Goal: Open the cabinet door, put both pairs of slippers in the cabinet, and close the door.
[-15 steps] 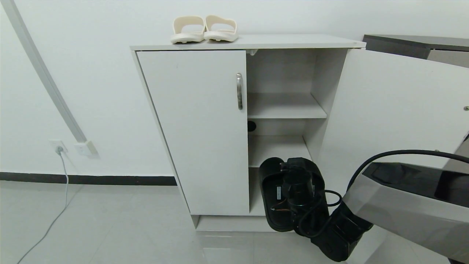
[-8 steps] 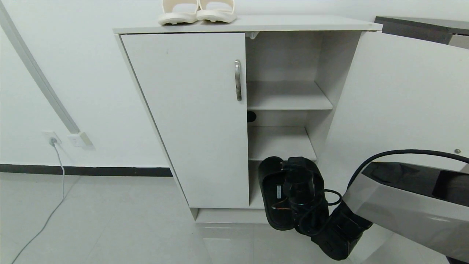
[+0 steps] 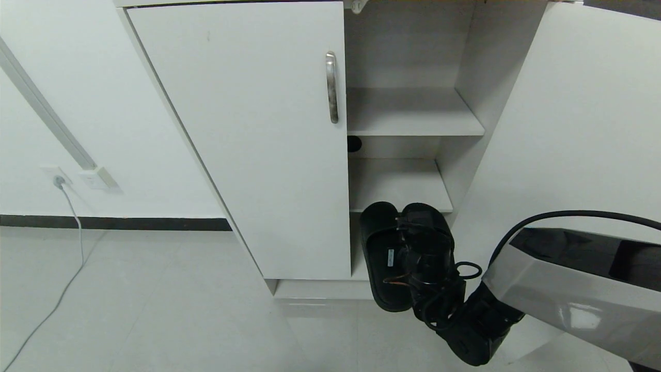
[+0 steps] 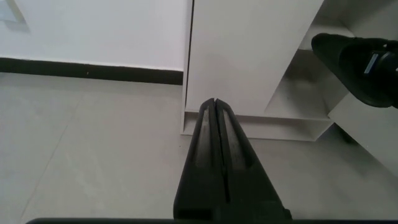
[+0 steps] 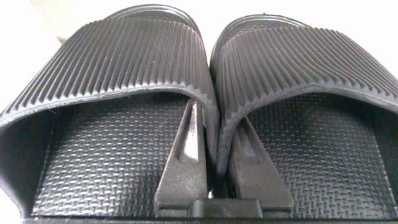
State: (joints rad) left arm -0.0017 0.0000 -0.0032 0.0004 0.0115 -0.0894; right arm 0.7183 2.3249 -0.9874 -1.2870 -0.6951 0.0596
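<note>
Right gripper (image 5: 217, 152) pinches the touching inner walls of the black slippers (image 3: 395, 258), one finger inside each. The pair is at the front edge of the cabinet's (image 3: 413, 116) bottom compartment, toes inward. Right door (image 3: 573, 119) open, left door (image 3: 248, 129) shut; left gripper (image 4: 214, 118) fingers pressed together, over the floor (image 4: 93, 143) before the cabinet's base.

Your right arm (image 3: 573, 279), by the cabinet's (image 3: 242, 134) open side, has a glossy silver-grey shell with a black top panel; a black cable (image 3: 568, 213) arcs over it. Your left gripper (image 4: 214, 106), before the cabinet's foot, has long tapered black fingers.
</note>
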